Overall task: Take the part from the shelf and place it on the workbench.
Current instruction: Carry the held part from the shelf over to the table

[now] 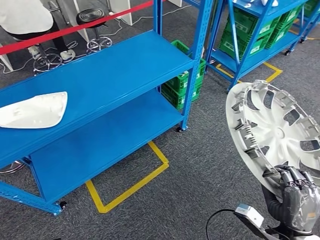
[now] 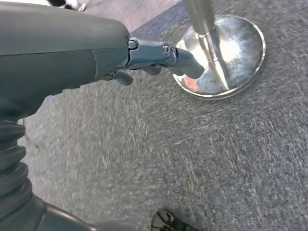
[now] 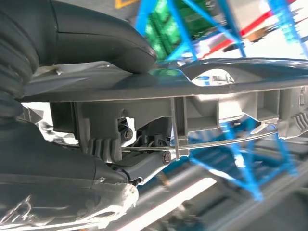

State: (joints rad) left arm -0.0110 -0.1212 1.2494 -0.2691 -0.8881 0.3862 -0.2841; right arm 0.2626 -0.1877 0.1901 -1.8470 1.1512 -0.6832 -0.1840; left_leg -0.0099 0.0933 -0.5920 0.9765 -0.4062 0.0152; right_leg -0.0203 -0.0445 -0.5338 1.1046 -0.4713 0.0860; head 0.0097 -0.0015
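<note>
Currently the right hand [image 1: 298,197] grips the wheel cover [image 1: 273,132] by its lower rim, thumb over 1 face and fingers [image 3: 145,163] hooked behind the edge. The part stands above the hand, tilted, ribbed inner face toward the camera, clear of the blue shelf [image 1: 98,80], which lies well off to the robot's left. It is round, so no long axis; its flat plane runs near upright. The left hand [image 2: 160,53] hangs over grey carpet beside a chrome stool base [image 2: 232,72], fingers extended, holding nothing. Workbench unseen; a turn is likely needed.
</note>
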